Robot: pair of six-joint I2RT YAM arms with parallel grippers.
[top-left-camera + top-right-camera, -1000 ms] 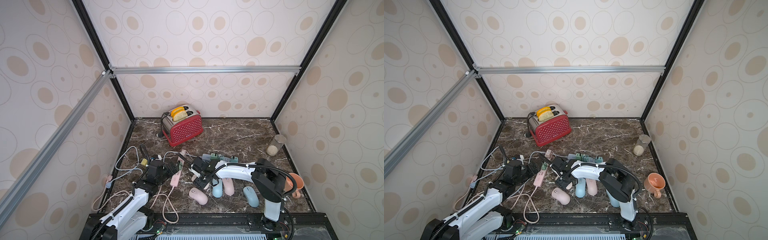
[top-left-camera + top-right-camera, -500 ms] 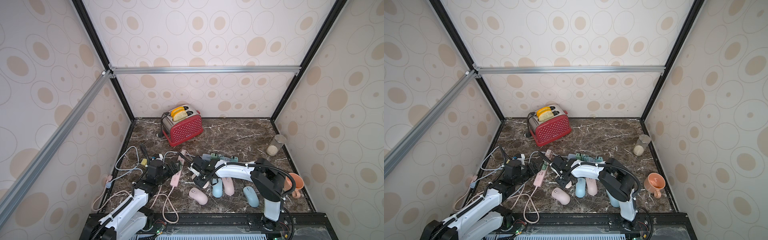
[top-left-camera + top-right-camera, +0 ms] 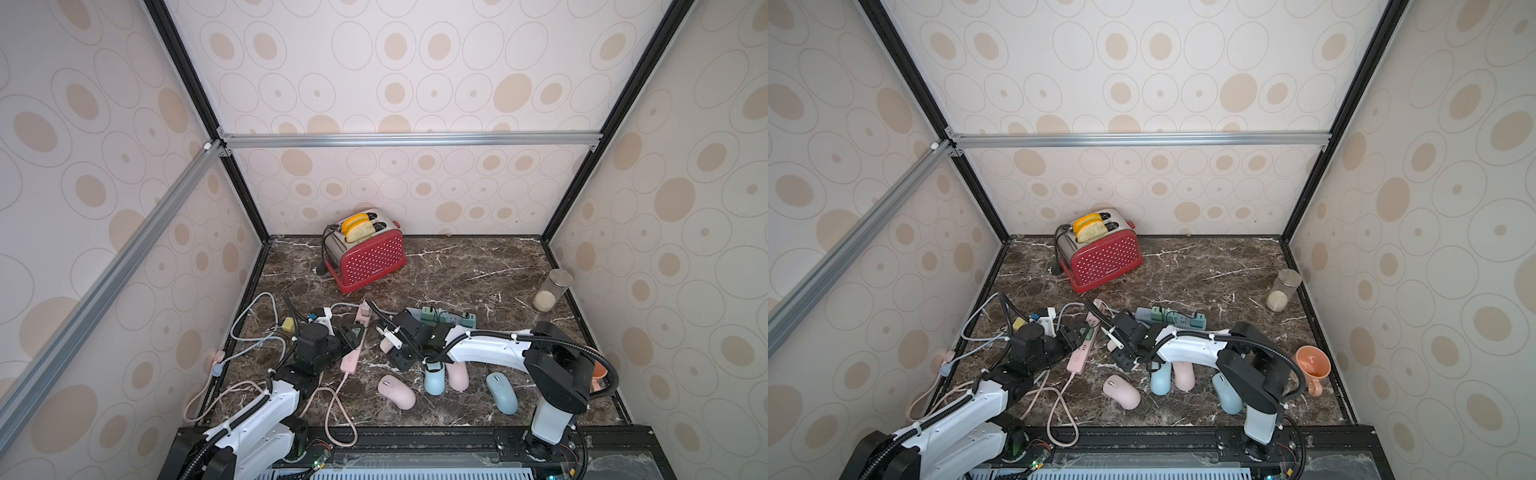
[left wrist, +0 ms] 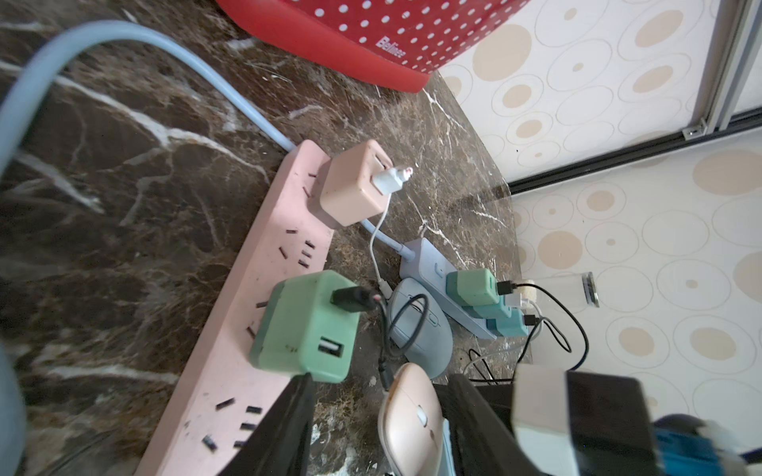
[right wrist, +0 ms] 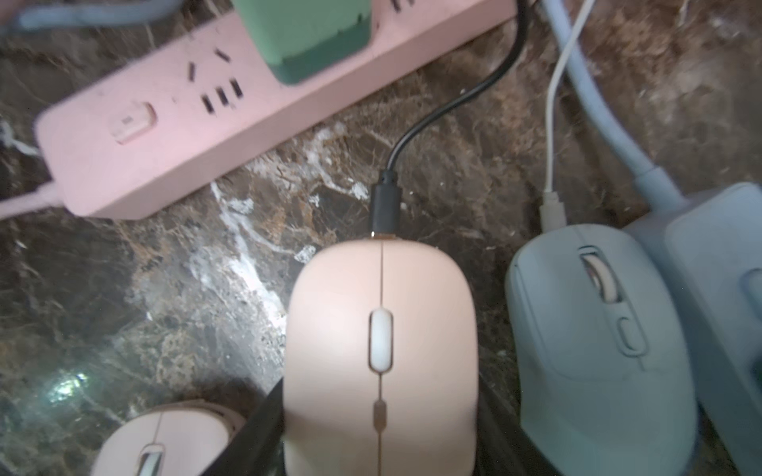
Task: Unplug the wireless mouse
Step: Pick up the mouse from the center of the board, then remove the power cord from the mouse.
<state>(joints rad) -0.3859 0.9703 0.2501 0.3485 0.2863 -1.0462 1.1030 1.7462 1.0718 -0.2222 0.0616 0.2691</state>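
The wireless mouse (image 5: pixel 381 329), pale pink with a white scroll wheel, is held just above the dark marble surface (image 5: pixel 165 309) in the lower middle of the right wrist view, its nose toward the top of the frame. The right gripper (image 5: pixel 381 391) grasps it: its dark fingers (image 5: pixel 259 441) press against both flanks of the shell near the bottom edge. A black cable (image 5: pixel 453 103) is plugged into the nose, and the cord curves up and to the right, then back toward a green charger (image 5: pixel 305 37) standing in a pink power strip (image 5: pixel 165 123) that runs across the upper left. Just right of the held mouse sits a blue-grey mouse (image 5: pixel 598 329) with a white cable (image 5: pixel 552 103) in its nose, and a second pink mouse (image 5: pixel 165 445) shows in the lower left corner.

In the left wrist view the left gripper (image 4: pixel 379 377) is at the bottom middle. Its black fingers (image 4: pixel 284 428) are released and stand apart, one just beside the green charger's lower corner, the other on the far side of the mouse's nose. The black plug lies in the gap between them, and I cannot see either one touching it.

In both top views the two grippers meet in the lower middle of the frame beside the pink power strip, with a blue power strip (image 3: pixel 446 318) just above and to the right. A red toaster (image 3: pixel 365 253) stands at the back of the surface and a jar (image 3: pixel 550 291) at its right edge.
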